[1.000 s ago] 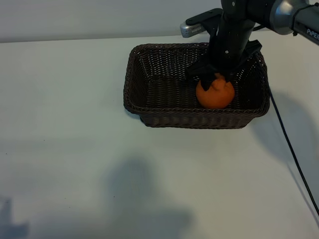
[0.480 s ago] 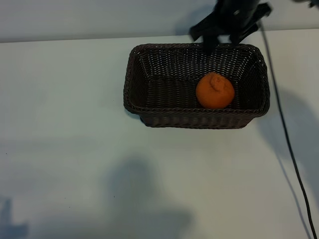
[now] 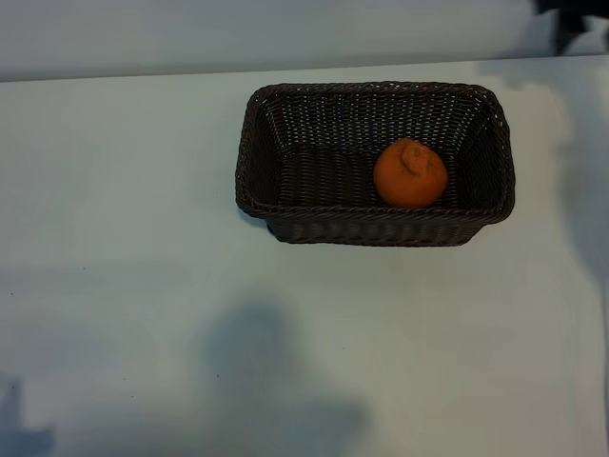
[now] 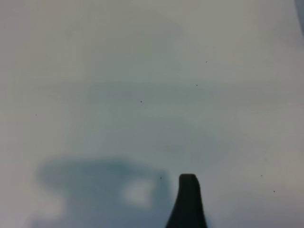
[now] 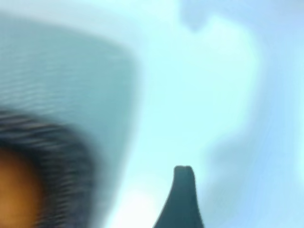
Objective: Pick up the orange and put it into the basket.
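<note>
The orange (image 3: 410,173) lies inside the dark-brown wicker basket (image 3: 259,143), toward its right end, knob up, with nothing touching it. Only a dark part of my right arm (image 3: 569,9) shows, at the far right corner, well away from the basket. In the right wrist view one finger (image 5: 183,194) of the right gripper stands over the table, with the orange (image 5: 14,190) and the basket's rim (image 5: 61,152) off to one side; the gripper is open and empty. The left wrist view holds one finger (image 4: 187,202) of the open left gripper over bare table.
The white table (image 3: 143,305) spreads to the left of and in front of the basket. Soft shadows lie on it near the front edge. A pale wall runs behind the table's far edge.
The right gripper has lifted off the orange and pulled back toward the far right, almost out of the exterior view. The orange has stayed put in the basket.
</note>
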